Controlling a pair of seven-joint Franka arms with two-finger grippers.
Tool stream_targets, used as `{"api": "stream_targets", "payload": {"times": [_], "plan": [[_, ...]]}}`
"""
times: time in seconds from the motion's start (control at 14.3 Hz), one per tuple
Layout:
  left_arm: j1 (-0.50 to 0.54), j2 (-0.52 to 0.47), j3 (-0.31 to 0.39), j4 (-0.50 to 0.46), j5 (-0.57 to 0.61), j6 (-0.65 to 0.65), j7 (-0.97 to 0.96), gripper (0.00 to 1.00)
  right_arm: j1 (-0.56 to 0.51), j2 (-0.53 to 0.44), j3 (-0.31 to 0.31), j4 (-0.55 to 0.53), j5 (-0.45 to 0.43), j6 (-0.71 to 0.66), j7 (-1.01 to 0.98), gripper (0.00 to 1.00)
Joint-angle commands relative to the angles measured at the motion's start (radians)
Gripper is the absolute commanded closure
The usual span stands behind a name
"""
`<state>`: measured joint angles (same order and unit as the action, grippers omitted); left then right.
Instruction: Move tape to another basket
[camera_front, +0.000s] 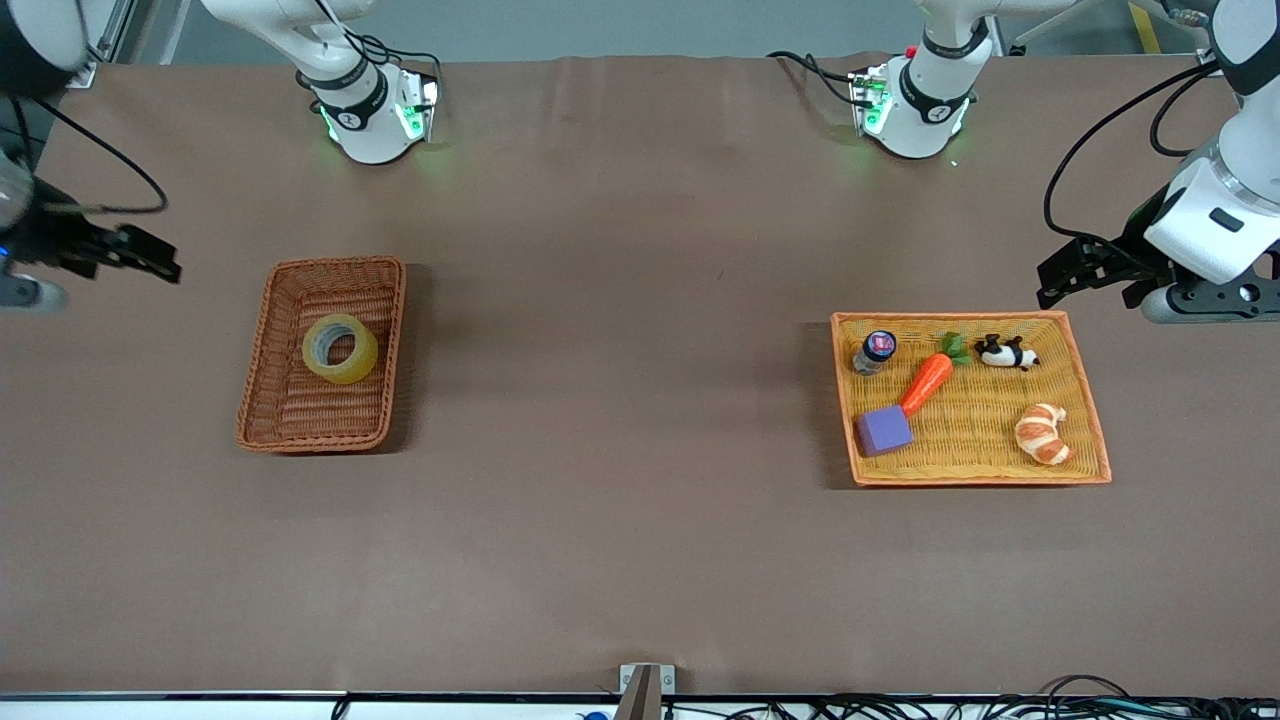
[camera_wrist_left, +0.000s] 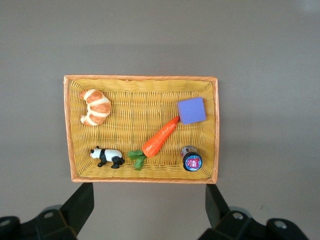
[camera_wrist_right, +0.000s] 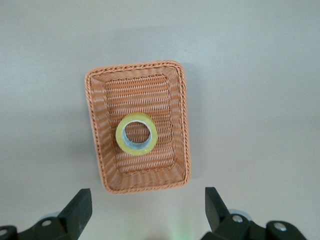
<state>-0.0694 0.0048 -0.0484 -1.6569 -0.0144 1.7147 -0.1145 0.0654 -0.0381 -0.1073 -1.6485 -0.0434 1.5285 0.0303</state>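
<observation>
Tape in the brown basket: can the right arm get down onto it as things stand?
Probably yes. The tape lies flat and alone in the brown basket, nothing over it. The right pincer is open, off the basket's end; the left pincer waits, open, by the tray.

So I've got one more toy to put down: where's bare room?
Bare cloth between the brown basket, which holds the tape, and the yellow tray. The tray is crowded except between croissant and purple block.
</observation>
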Motion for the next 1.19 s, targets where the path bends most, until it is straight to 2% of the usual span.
{"api": "stream_targets", "payload": {"times": [0.0, 0.14, 0.42, 0.84, 1.12], "plan": [[-0.006, 0.001, -0.002, 0.016, 0.005, -0.006, 0.004, 0.01, -0.004, 0.017, 0.008, 0.134, 0.022, -0.080, 0.025, 0.00], [-0.006, -0.011, -0.002, 0.014, 0.005, -0.009, 0.004, 0.01, -0.021, 0.021, 0.008, 0.165, 0.039, -0.097, 0.023, 0.00], [0.005, -0.025, -0.034, 0.011, 0.007, -0.032, 0.012, 0.01, -0.053, 0.021, 0.020, 0.159, 0.046, -0.131, -0.013, 0.00], [0.005, -0.017, -0.034, 0.020, 0.007, -0.030, 0.012, 0.01, -0.042, 0.023, 0.018, 0.161, 0.046, -0.128, -0.013, 0.00], [0.005, -0.016, -0.034, 0.020, 0.005, -0.030, 0.007, 0.01, -0.042, 0.030, 0.018, 0.153, 0.046, -0.080, -0.017, 0.00]]}}
